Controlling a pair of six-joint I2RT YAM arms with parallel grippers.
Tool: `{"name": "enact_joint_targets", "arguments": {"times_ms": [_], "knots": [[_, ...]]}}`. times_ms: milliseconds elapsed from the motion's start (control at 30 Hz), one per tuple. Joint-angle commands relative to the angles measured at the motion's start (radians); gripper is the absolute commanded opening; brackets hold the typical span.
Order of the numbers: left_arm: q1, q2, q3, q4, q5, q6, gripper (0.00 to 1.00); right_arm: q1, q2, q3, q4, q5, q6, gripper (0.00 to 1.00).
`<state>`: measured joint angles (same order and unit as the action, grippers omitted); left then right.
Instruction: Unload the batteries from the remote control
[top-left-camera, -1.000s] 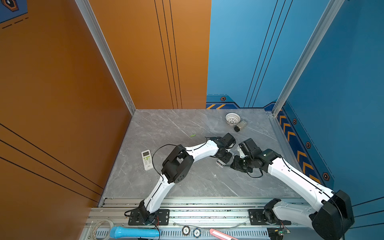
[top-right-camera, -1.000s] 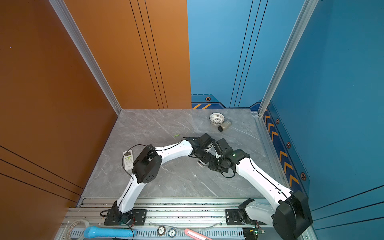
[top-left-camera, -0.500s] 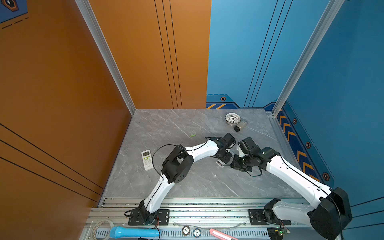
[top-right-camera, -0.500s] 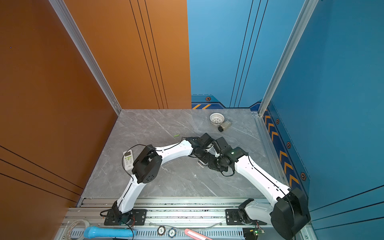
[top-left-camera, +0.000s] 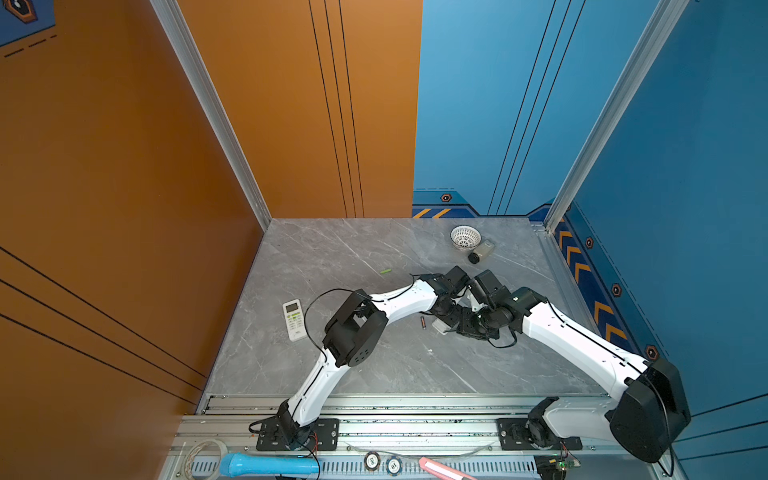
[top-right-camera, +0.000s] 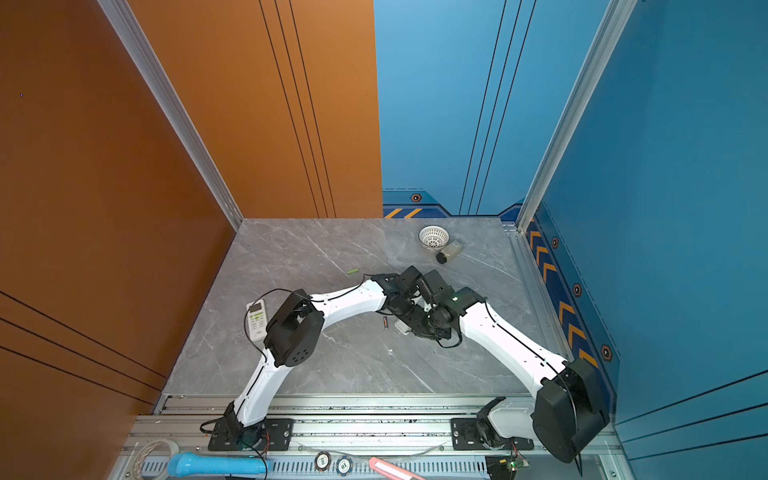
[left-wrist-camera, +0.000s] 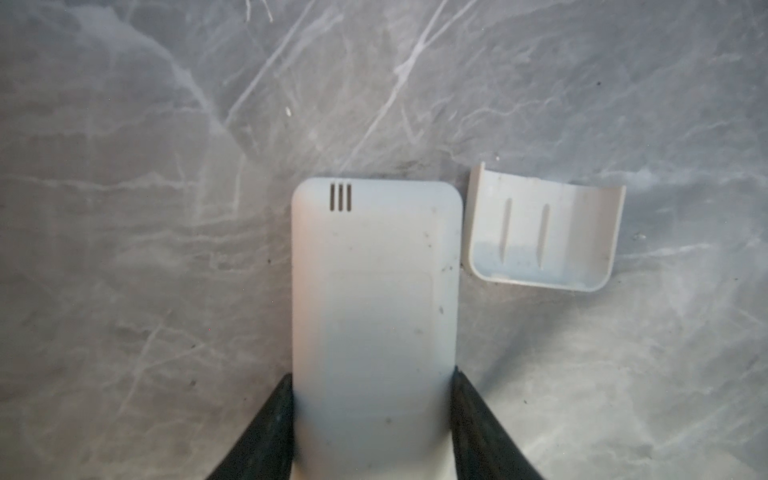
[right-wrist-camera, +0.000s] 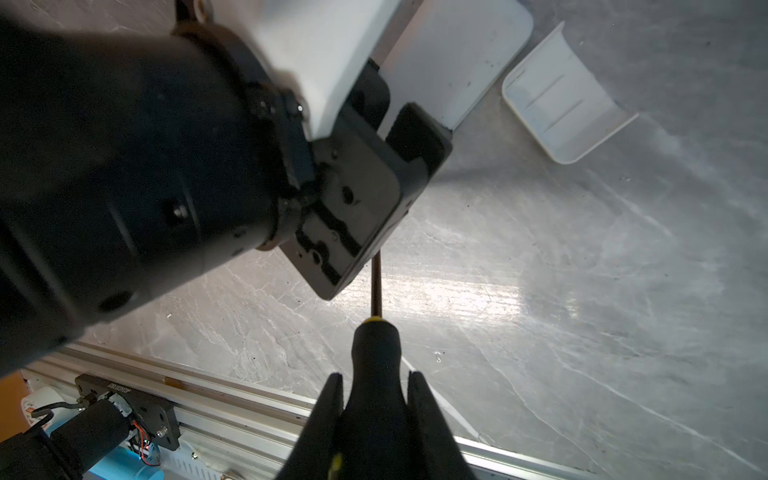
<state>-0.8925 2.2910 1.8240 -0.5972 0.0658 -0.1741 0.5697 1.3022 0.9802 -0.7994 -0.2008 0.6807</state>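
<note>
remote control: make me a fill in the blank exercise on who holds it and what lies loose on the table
The left gripper is shut on the white ___.
The right gripper is shut on a black-and-yellow-handled ___.
The detached cover lies on the table, hollow side ___.
The loose battery lying far from both arms is ___.
Missing words: remote; screwdriver; up; green.

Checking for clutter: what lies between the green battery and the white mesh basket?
Nothing: in both top views the grey table between the green battery and the white mesh basket is bare.
</note>
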Motion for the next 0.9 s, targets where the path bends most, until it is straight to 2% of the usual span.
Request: {"name": "enact_joint_targets", "arguments": {"times_ms": [0, 267, 433, 800, 833, 867], "knots": [[-0.02, 0.03, -0.013, -0.042, 0.016, -0.017, 0.0, 0.015, -0.018, -0.086, 0.121, 0.01, 0.017, 0.0], [0.008, 0.04, 0.0, -0.044, 0.01, -0.039, 0.0, 0.015, -0.189, -0.122, 0.146, 0.058, 0.005, 0.0], [0.034, 0.055, 0.029, -0.076, -0.01, -0.053, 0.01, 0.01, -0.257, -0.117, 0.117, 0.044, 0.001, 0.0], [0.076, 0.021, -0.002, -0.109, -0.075, -0.092, 0.04, 0.011, -0.289, -0.089, 0.037, 0.034, 0.014, 0.0], [0.082, 0.014, -0.007, -0.107, -0.07, -0.099, 0.07, 0.011, -0.293, -0.087, 0.028, 0.033, 0.013, 0.0], [0.085, 0.007, -0.012, -0.107, -0.063, -0.102, 0.26, 0.01, -0.296, -0.087, 0.021, 0.034, 0.014, 0.0]]}}
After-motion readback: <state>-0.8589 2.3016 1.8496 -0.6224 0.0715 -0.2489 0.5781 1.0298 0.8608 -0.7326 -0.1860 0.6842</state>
